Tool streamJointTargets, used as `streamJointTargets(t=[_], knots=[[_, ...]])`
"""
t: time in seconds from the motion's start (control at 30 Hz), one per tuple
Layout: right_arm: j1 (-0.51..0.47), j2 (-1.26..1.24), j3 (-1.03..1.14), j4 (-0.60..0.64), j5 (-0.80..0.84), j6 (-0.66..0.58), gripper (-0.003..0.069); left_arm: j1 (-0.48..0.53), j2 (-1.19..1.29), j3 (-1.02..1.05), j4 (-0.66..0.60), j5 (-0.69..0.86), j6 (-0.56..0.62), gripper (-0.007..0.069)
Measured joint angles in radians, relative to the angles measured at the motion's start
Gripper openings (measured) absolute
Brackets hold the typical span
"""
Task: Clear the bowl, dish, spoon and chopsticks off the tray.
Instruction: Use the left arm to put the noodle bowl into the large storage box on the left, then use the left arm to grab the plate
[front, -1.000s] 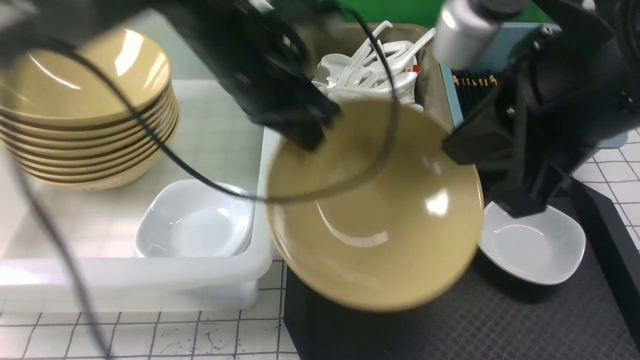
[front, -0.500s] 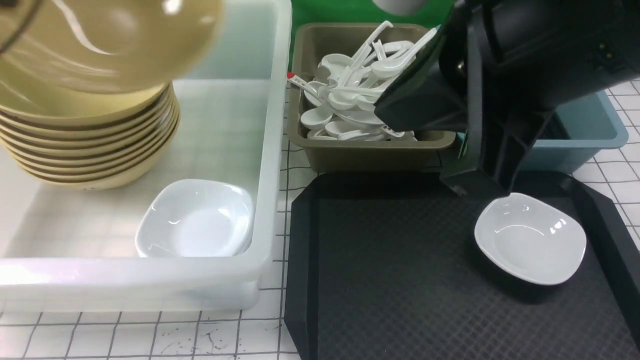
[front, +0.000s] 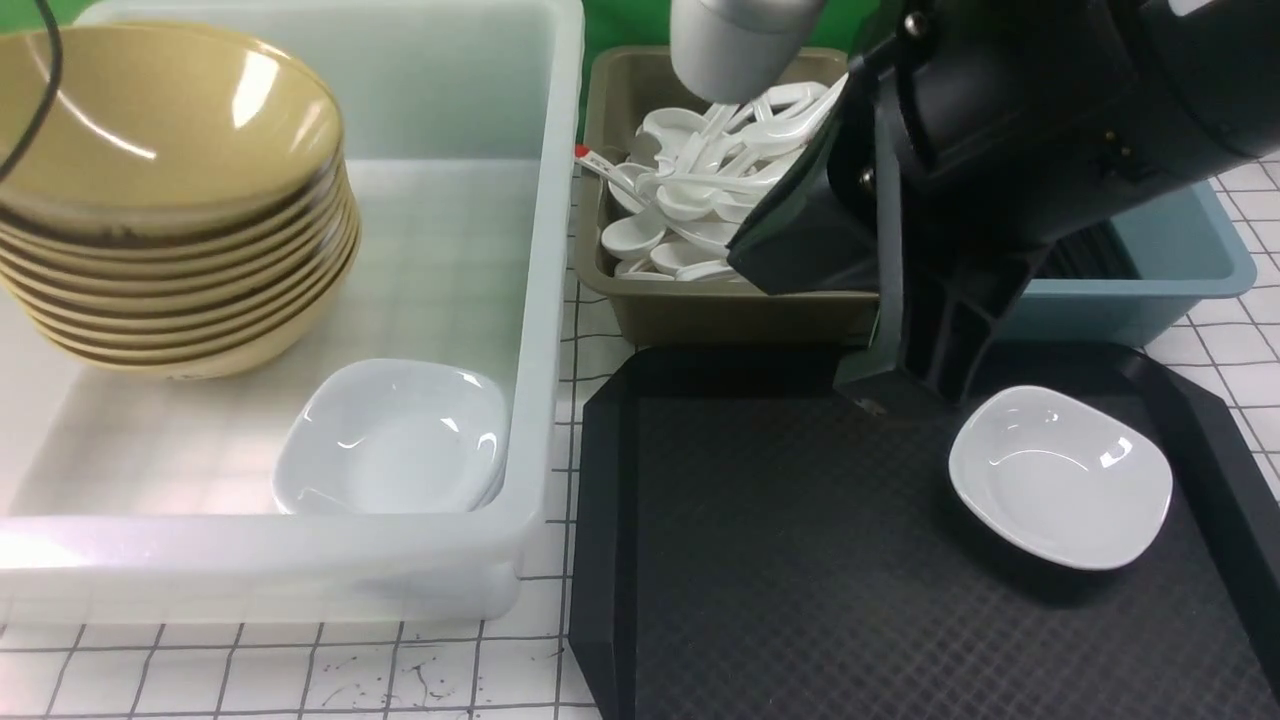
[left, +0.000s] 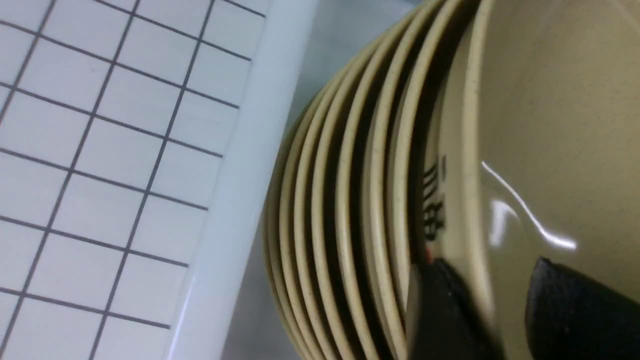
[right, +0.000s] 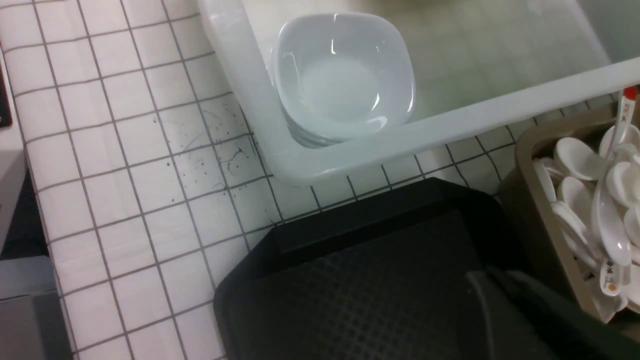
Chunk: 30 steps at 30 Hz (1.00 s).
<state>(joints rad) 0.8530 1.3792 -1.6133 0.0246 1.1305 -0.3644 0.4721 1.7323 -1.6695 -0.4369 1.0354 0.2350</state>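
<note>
The bowl (front: 150, 120), wide, shallow and glossy mustard-tan with a glare streak inside, sits topmost on a stack of like bowls (front: 200, 320) in the far left corner of the white tub (front: 555, 250). Its rim lies between the 2 black fingers (left: 440, 310) of the left gripper (left: 487, 265). They stand apart, 1 outside the wall and 1 inside, the inner one clear of it. The dish (front: 1060, 480), small, white and rounded-square, lies upright by the right edge of the black tray (front: 780, 560), in its far half. The right gripper (right: 482, 287) hangs over the tray's far edge, jaws together, holding nothing.

There is 1 tray, 1 tub and 1 dish on the tray. A short stack of dishes (front: 395, 440), number unclear, sits in the tub's near right corner. The rims show roughly 9 bowls. White spoons (front: 690, 190), too tangled to count, fill 1 brown bin (front: 720, 310).

1 second ago the bowl hung tilted in the left gripper over the tray's far left corner. 0.5 seconds ago it was above the stack. Now it rests there and the jaws have parted. The dish has not moved.
</note>
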Motion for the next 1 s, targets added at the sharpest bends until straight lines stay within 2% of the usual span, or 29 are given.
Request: streamJointTargets(t=[0.07,0.2,0.33,0.47,0.57,0.7,0.73,0.77,0.9,0.93,0.97,1.0], knots=[[0.0,0.0,0.0,-0.001,0.001,0.0,0.0041,0.0,0.0,0.0,0.02,0.0,0.0,0.0363],[0.0,0.0,0.0,-0.004,0.007,0.0,0.0041,0.0,-0.007,0.0,0.036,0.005,-0.001,0.0492],[0.0,0.0,0.0,-0.025,0.028,0.001,0.0042,0.0,-0.061,-0.003,0.061,0.029,-0.001,0.0546],[-0.004,0.0,0.0,-0.088,0.066,0.051,0.0043,-0.022,-0.142,-0.017,0.066,0.063,-0.004,0.0551],[-0.041,-0.003,0.014,-0.12,0.103,0.103,0.0044,-0.155,-0.212,-0.022,0.061,0.072,-0.005,0.053],[-0.117,-0.038,0.124,-0.127,0.113,0.156,0.0046,-0.432,-0.231,-0.024,0.083,0.087,-0.003,0.0496],[-0.126,-0.048,0.151,-0.128,0.113,0.163,0.0046,-0.464,-0.229,-0.024,0.096,0.091,-0.003,0.0491],[-0.155,-0.076,0.22,-0.129,0.112,0.179,0.0047,-0.578,-0.213,-0.024,0.13,0.099,-0.004,0.048],[-0.243,-0.198,0.44,-0.13,0.078,0.226,0.0046,-0.878,-0.124,-0.024,0.232,0.108,-0.04,0.047],[-0.269,-0.236,0.493,-0.13,0.067,0.238,0.0046,-0.931,-0.101,-0.024,0.242,0.105,-0.053,0.0469],[-0.274,-0.243,0.503,-0.13,0.063,0.242,0.0046,-0.941,-0.096,-0.024,0.245,0.104,-0.055,0.0469],[-0.309,-0.29,0.56,-0.13,0.054,0.257,0.0046,-1.004,-0.053,-0.024,0.252,0.096,-0.064,0.0468]])
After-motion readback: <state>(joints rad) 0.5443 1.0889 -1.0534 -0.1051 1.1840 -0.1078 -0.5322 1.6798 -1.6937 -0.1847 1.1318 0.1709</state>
